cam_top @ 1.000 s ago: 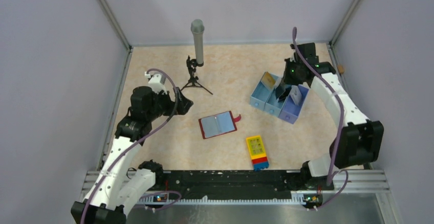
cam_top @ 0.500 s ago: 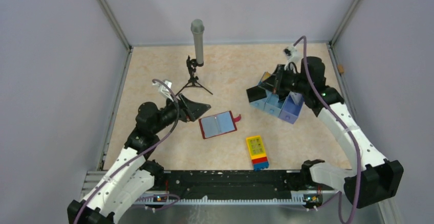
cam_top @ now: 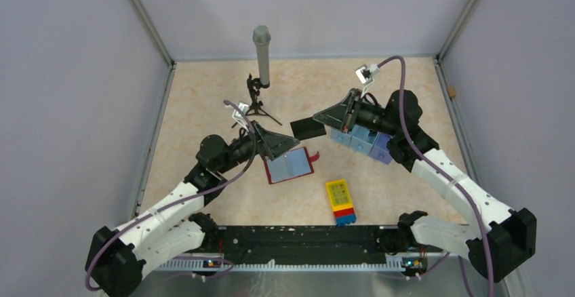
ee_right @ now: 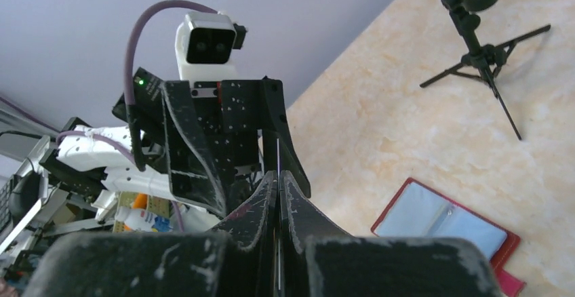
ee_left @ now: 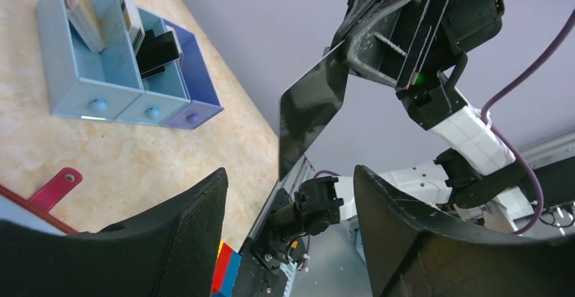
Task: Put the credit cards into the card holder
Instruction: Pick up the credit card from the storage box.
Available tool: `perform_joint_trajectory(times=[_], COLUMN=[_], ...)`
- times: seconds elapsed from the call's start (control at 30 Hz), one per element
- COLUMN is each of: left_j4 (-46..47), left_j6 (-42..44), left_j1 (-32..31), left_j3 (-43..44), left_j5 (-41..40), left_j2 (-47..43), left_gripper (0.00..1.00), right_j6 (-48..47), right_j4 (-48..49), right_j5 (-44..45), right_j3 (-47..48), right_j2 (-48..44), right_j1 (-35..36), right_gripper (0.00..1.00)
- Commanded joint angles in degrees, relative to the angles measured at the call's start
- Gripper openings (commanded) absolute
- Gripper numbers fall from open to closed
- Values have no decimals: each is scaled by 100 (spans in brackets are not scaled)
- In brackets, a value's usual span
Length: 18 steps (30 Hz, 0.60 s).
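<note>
Nearest the arm bases, a yellow, red and blue block point(cam_top: 341, 202) lies on the table point(cam_top: 203, 107). Just beyond it the wallet point(cam_top: 290, 165) lies open and flat, blue-grey pockets up, its red tab point(cam_top: 314, 153) pointing right. No card is seen in it.

The left gripper point(cam_top: 279, 149) hovers over the wallet's left end with its fingers point(ee_left: 190, 236) spread wide and nothing between them.

Right of and beyond the wallet, the right gripper point(cam_top: 319, 119) pinches a dark card point(cam_top: 307, 129) in the air, its fingers pressed together on the card's edge. The card is clear of the table, between wallet and tray.

The tray point(cam_top: 363, 141) stands behind that gripper, partly hidden by the arm in the top view. The left wrist view shows inside it. A gold-edged card point(ee_left: 78, 5) leans in the end light-blue compartment. A pale card point(ee_left: 132, 22) stands at the divider, and a dark one point(ee_left: 157, 49) tilts in the middle compartment. What the violet compartment holds cannot be told.

The right wrist view shows the held card only edge-on, as a thin line between the closed fingers point(ee_right: 261, 202). The left wrist view shows its glossy dark face.

Farthest back stands a mic stand point(cam_top: 260, 60) on its tripod.
</note>
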Motion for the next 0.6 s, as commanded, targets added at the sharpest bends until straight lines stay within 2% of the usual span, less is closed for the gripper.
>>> perform_joint_trajectory(times=[0.0,0.23,0.33,0.43,0.47,0.57], left_j4=[814,1253,1389,1355,1290,591], left_j6=[-119,-236,-261,-229,-169,218], left_j1=[-98,-129,-129,-132,-119,-121], left_j3=[94,174,171,118,98,145], left_j5=[234,473,566,667,676,925], left_j2=[161,458,555,565,541,450], left_gripper=[64,28,18,0,0,0], right_j6=[357,676,592,303,104,-773], right_j4=[920,1278,1038,499,166,-994], right_j5=[-170,-392,-457,-550,-545,-455], right_j3=[-46,-286,-304,-207,-117,228], right_j2=[-127,-63,-70,-50,-41,-15], right_j1=[50,50,50,50,52,42], right_gripper=[0,0,0,0,7,47])
